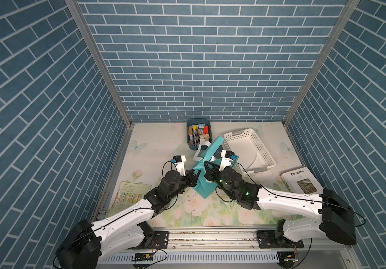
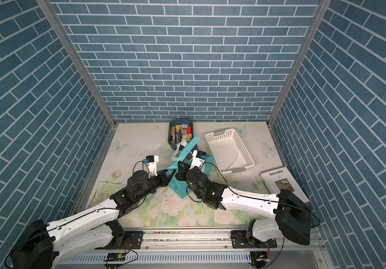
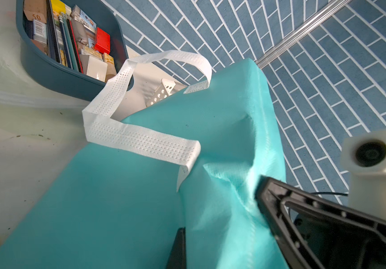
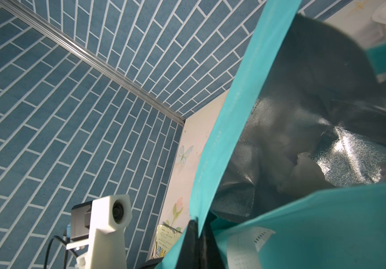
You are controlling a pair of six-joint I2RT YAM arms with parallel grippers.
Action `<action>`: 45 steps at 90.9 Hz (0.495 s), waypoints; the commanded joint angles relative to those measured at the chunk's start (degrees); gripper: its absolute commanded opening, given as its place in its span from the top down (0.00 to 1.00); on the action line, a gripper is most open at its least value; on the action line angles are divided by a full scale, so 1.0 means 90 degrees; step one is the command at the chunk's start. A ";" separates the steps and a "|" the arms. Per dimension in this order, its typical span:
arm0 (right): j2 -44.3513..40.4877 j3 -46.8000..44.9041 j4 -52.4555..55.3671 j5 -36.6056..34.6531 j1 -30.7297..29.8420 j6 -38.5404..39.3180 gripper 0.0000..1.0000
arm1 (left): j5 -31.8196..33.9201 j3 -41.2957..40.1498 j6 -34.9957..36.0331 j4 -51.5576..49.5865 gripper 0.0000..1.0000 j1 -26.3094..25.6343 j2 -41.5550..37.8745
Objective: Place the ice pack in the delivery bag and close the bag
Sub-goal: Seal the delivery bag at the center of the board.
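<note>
Right, delivery bag is mid-counter, tilted, mouth toward the back wall, base corner toward the arms, pinned between the two tools in both top views. The mouth gapes, and the right wrist view looks straight in at the silver foil lining.

Ice pack: looks like the whitish crumpled pouch lying on the foil inside the bag, partly behind the near teal rim. It is hidden in the top views.

Left tool: jaws together, pinching teal fabric on the bag's left side. Right tool: jaws together, clamped on the teal rim.

White strap handle flops over the bag's outer face.

Dark blue bin, packed with small boxes, stands just behind the bag at the back wall. White perforated basket is just right of the bag. "Decorate" book lies at the right edge near the right arm. Worn leaflet lies at the left edge beside the left arm.
</note>
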State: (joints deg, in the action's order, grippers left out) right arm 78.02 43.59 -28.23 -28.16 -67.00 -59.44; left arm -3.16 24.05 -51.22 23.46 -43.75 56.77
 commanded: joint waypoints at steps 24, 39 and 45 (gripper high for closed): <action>0.0895 -0.1337 -0.3871 -0.0648 0.0158 0.1619 1.00 | -0.0987 -0.0163 -0.0229 0.1287 1.00 0.0128 -0.0047; 0.1445 -0.1502 -0.5016 -0.0150 0.0426 0.1741 1.00 | -0.1184 -0.0318 -0.0341 0.1586 1.00 0.0120 -0.0178; 0.1608 -0.1506 -0.5285 0.0066 0.0511 0.1736 1.00 | -0.1290 -0.0364 -0.0354 0.1669 1.00 0.0116 -0.0247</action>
State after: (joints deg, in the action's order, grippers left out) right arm 89.60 31.53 -69.58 -26.92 -65.19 -47.86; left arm -11.11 21.32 -53.39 30.74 -42.92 57.17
